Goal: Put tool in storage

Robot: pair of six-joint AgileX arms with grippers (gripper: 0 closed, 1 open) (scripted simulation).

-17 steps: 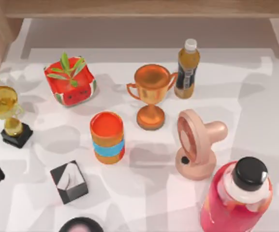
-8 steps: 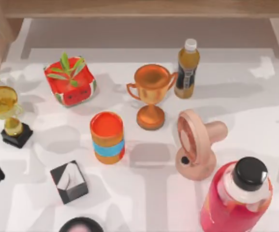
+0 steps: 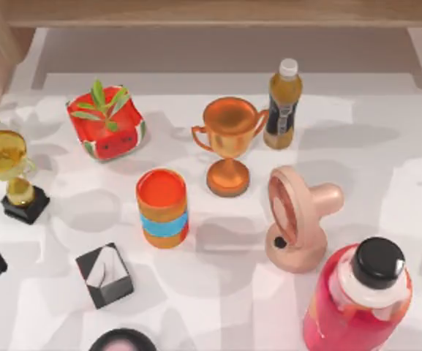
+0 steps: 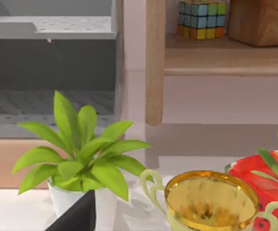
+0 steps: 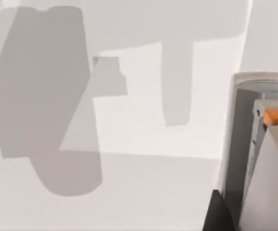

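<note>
Tool [image 5: 259,144]: a slim, flat white-and-grey bar with a small orange tab, seen edge-on in the right wrist view, close beside that arm's hand and standing over bare white tabletop [image 5: 143,183]. A dark part at its foot may belong to the hand; whether the fingers are pinching the bar, spread or pressed together cannot be told from these views. Judged step: early, the tool being approached or just secured, with nothing yet placed in storage.

Storage candidates, seen ahead of the left wrist camera: a grey open-fronted compartment [image 4: 47,77] and a wooden shelf [image 4: 225,57] bearing a colour cube [image 4: 201,13]. Nearer that camera stand a green potted plant [image 4: 81,154] and a gold trophy [image 4: 208,199].

From above, the cluttered middle of the tabletop holds an amber bottle [image 3: 282,102], a copper trophy [image 3: 229,142], a pink fan [image 3: 295,219] and a red bottle [image 3: 357,303].

Next move, as judged: confirm a firm hold on the bar, lift it, and carry it above this clutter toward the storage.
</note>
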